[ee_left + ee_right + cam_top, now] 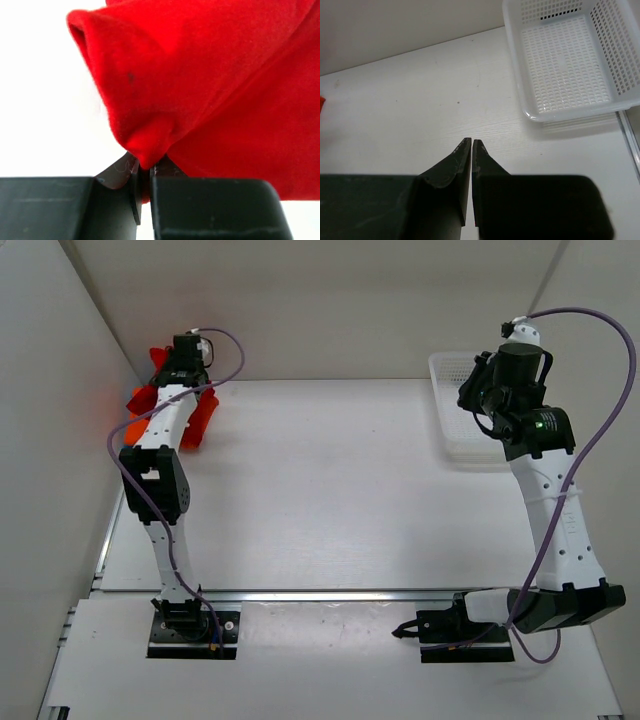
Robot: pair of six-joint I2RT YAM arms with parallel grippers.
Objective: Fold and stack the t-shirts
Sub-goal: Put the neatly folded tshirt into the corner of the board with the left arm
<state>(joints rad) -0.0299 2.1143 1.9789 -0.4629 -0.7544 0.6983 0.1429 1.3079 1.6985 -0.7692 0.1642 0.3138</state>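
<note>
Between the tips of the left gripper (145, 170), a pinched fold of the red-orange t-shirt (210, 90) is clamped. The jaws stand almost together, parted only by the thickness of the cloth. Ahead of those tips the garment fills most of the wrist view and runs off the top and right edges, so sleeves, collar and full outline cannot be made out. From above, the left wrist covers much of the shirt (200, 420), and only crumpled lobes show on either side of it. Whether the cloth is lifted or rests on the table (330, 490) cannot be told. The fabric is soft and matte with a faint nap and one small dark speck. It reads red up close and more orange from above.

The right gripper (471, 142) is closed on nothing, with a hairline slit between its black, tapered, scuffed fingers. Beneath it lies the white table, faintly grained and speckled. Ahead and to its right sits a white plastic basket (514, 60) with lattice walls and a rounded rim, cut off at the frame's top and right. At the far left edge is a red sliver too small to identify.
</note>
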